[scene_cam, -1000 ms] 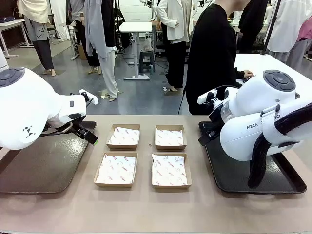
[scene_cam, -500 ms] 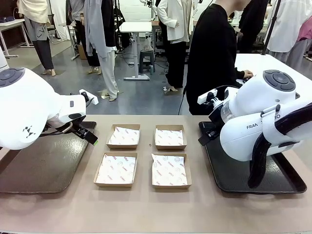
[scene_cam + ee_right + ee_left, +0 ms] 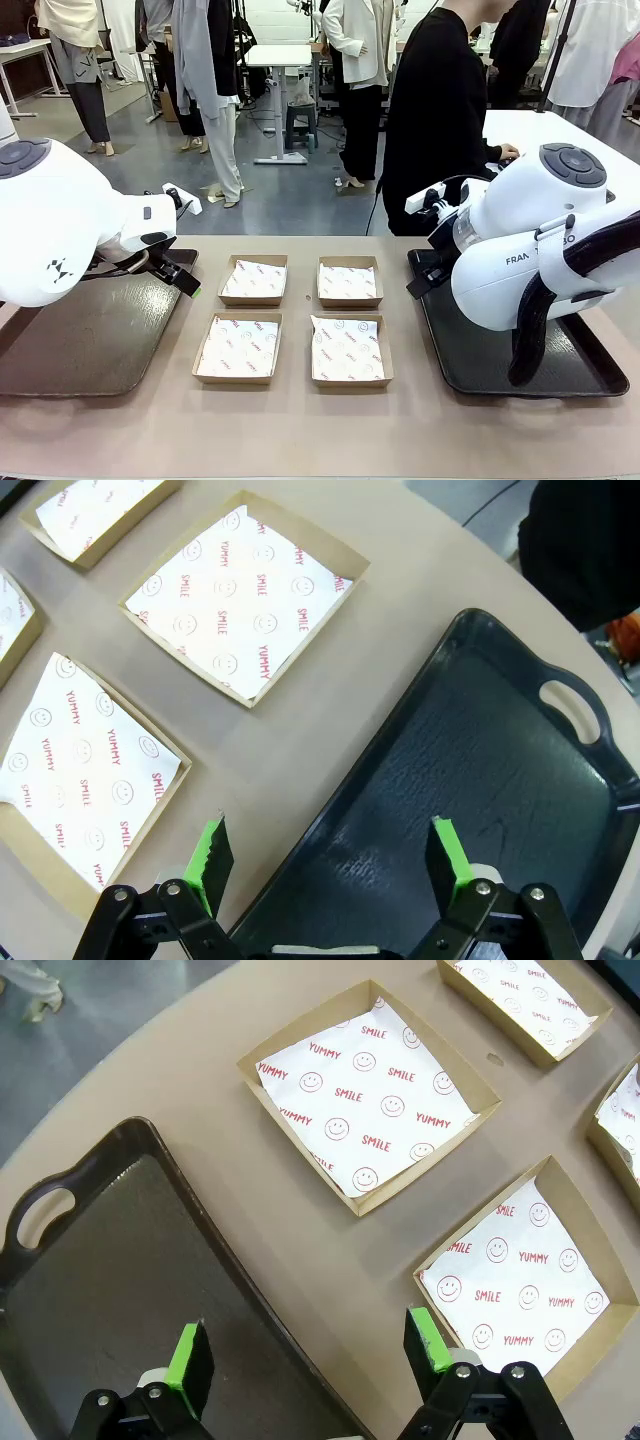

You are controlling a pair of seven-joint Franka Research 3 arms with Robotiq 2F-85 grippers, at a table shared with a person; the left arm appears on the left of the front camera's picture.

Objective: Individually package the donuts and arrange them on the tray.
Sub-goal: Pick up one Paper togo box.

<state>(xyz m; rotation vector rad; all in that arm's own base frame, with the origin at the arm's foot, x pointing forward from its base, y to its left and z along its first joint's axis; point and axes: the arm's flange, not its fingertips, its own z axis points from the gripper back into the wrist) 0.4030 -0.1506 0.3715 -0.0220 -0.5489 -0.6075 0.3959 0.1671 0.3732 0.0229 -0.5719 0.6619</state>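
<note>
Left pincer (image 3: pixel 308 1350) still spread wide, right pincer (image 3: pixel 328 852) likewise, unmoved

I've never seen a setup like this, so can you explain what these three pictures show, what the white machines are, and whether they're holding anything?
The white machines are two robot arms, the left arm and the right arm, at a table with a person in black on the far side. The front picture comes from a camera between the arms. The other two come from cameras on the wrists, looking down past the left gripper and the right gripper, each with two black fingers and green pads. On the table lie four cardboard boxes lined with printed paper, with a dark left tray and right tray beside them. Both grippers are open and hold nothing.
</note>
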